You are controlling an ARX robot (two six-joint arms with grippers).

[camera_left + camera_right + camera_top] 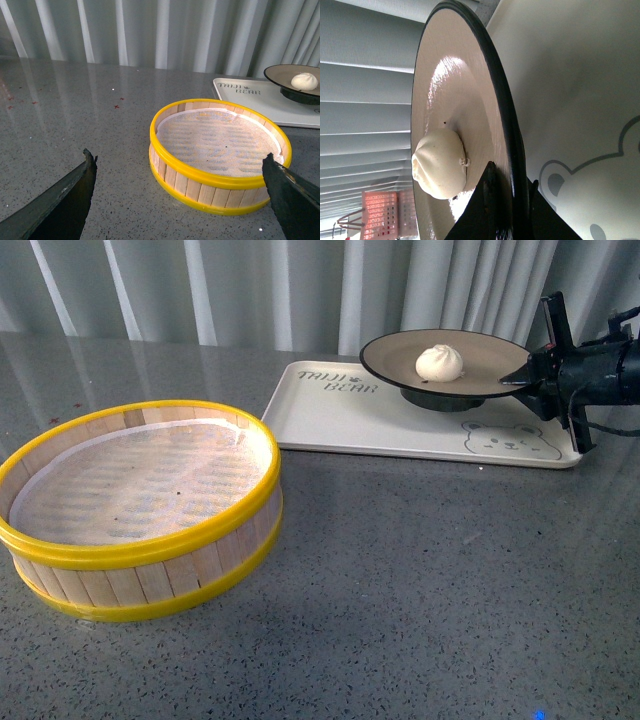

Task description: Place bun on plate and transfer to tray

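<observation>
Plate with bun held over the tray by its rim, the release not yet made

The grey speckled table (420, 580) fills the frame, with pale curtains (250, 290) along the top. At the upper right the tray (330, 420) lies flat, and over it is the plate (480, 352), which looks slightly lifted; whether its foot touches I cannot tell. The right gripper (522, 378) pinches the plate rim at the far right. If it opens too early or pulls sideways, the plate may tip or slide, and the bun (439, 362) in its middle could roll off. The steamer basket (140, 505) sits at the lower left, away from this. The left gripper (180, 175) has its fingers spread wide, holding nothing
</observation>
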